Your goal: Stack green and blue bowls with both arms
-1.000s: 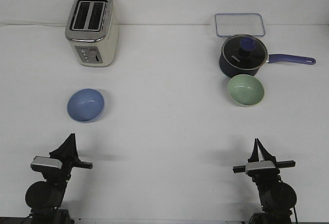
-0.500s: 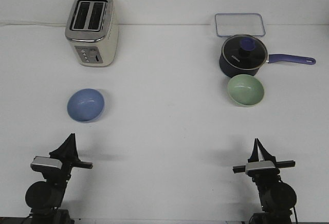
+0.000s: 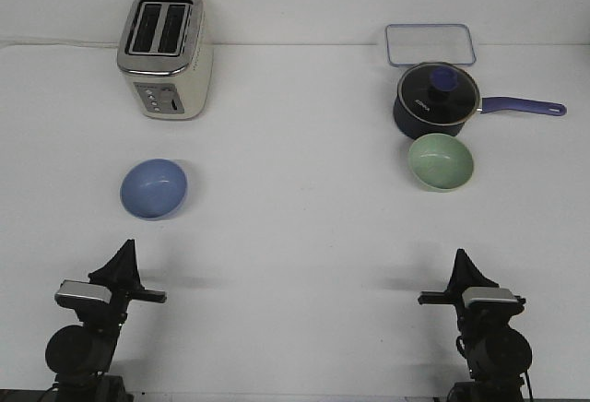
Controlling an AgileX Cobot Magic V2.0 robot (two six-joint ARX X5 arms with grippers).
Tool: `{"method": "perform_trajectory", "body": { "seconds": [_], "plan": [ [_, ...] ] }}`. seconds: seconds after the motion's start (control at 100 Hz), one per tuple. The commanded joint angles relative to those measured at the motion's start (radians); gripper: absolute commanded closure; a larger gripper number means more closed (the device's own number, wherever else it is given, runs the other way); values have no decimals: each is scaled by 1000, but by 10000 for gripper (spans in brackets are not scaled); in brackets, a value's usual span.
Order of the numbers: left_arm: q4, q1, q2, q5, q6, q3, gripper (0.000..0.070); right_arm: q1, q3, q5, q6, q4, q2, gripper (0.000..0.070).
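Blue bowl (image 3: 153, 188) and green bowl (image 3: 441, 161) sit well apart, unstacked. Left hand (image 3: 123, 256) and right hand (image 3: 459, 264) closed, empty; all steps remain.

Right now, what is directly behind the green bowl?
The dark blue saucepan with its lid on stands just behind the green bowl; behind that, a clear container. The lid hides the saucepan's inside.

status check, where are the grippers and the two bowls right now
Left gripper and right gripper both low at near edge, holding nothing. Blue bowl on the left, green bowl on the right, unstacked. Saucepan close behind green bowl.
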Motion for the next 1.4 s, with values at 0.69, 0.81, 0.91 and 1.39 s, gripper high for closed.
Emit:
{"method": "perform_trajectory", "body": {
  "seconds": [0.69,0.81,0.91,1.39],
  "plan": [
    [10,1,-1,-2,5,-19,686,-31,799,-1,155,-410,830,159],
    [10,1,-1,-2,5,-19,686,-72,927,-10,148,-429,1024,160],
    [10,1,-1,-2,5,-19,686,-109,1032,-39,107,-451,1185,161],
    [10,1,-1,-2,5,-19,686,-185,1327,-39,39,-528,1702,162]
  ]
}}
